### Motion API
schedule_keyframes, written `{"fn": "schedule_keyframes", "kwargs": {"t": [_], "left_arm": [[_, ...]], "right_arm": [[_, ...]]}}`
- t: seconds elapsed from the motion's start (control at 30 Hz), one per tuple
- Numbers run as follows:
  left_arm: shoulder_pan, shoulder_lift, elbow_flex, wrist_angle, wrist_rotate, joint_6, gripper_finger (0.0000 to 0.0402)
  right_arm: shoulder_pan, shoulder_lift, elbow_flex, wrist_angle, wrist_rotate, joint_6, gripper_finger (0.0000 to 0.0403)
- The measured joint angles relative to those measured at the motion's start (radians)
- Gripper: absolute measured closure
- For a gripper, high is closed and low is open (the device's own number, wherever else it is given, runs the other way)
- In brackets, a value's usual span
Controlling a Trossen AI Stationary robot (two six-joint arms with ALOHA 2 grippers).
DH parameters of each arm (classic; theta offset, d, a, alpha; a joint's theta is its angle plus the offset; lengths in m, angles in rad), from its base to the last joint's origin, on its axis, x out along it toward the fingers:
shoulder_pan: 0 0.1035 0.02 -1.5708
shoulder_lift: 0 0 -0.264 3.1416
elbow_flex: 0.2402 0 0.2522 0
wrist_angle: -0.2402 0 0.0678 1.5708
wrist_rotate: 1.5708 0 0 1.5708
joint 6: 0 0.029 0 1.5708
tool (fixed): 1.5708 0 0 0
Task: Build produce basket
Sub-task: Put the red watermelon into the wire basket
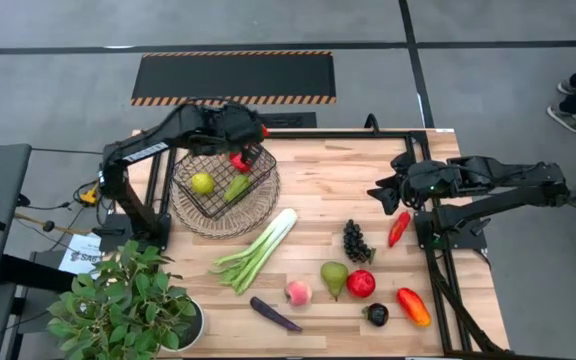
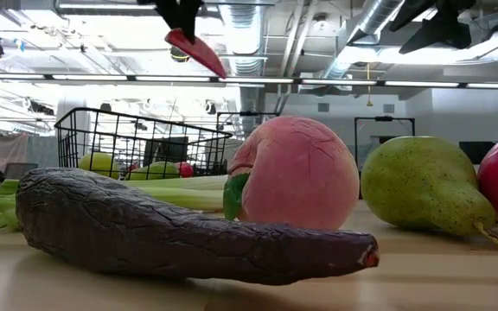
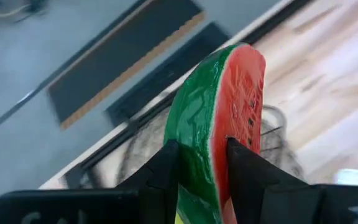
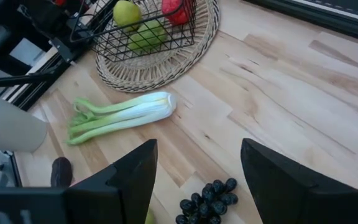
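Now the left gripper point(image 1: 240, 157) is clamping a red-and-green watermelon slice point(image 3: 219, 118) over the rectangular dark wire-mesh basket point(image 1: 193, 192); next it probably needs lowering and releasing. The right gripper point(image 4: 197, 180) is waiting open above the table.

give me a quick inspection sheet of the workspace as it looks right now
surface: light wooden table, with a round woven mat under the basket.
job's things: wire basket holds a yellow-green apple and a green pear; on the table lie a leek, grapes, red chilli, peach, second pear, red apple, aubergine, orange pepper and a dark round fruit.
clutter: potted plant at the table's corner.
grippers: left claw shut on a watermelon slice over the basket; right claw open, above the grapes.
cables: yellow plug and wire near the left arm's base.
surroundings: a person's shoes on the floor.
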Motion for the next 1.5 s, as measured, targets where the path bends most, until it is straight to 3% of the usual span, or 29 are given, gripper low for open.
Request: {"fn": "schedule_keyframes", "kwargs": {"t": [0.2, 0.53, 0.83, 1.13, 1.37, 1.5], "left_arm": [[-0.045, -0.072, -0.104, 0.003, -0.049, -0.124, 0.0319], [-0.099, -0.154, -0.52, 0.012, -0.078, -0.466, 0.0319], [-0.147, -0.156, -0.792, 0.053, -0.084, -0.798, 0.0319], [-0.147, -0.156, -0.934, 0.259, -0.068, -0.767, 0.0319], [-0.147, -0.156, -0.985, 0.278, -0.073, -0.777, 0.0318], [-0.147, -0.155, -1.012, 0.278, -0.023, -0.814, 0.0292]], "right_arm": [[0.0, 0.001, 0.0, 0.0, 0.002, 0.0, 0.0148], [0.0, 0.001, 0.0, 0.0, 0.002, -0.002, 0.0148], [0.0, 0.001, 0.0, 0.0, 0.002, -0.002, 0.0148], [0.0, 0.001, 0.0, 0.001, 0.002, 0.001, 0.0148], [0.0, 0.001, 0.0, 0.002, 0.002, 0.001, 0.0148], [0.0, 0.001, 0.0, 0.003, 0.002, 0.001, 0.0148]]}}
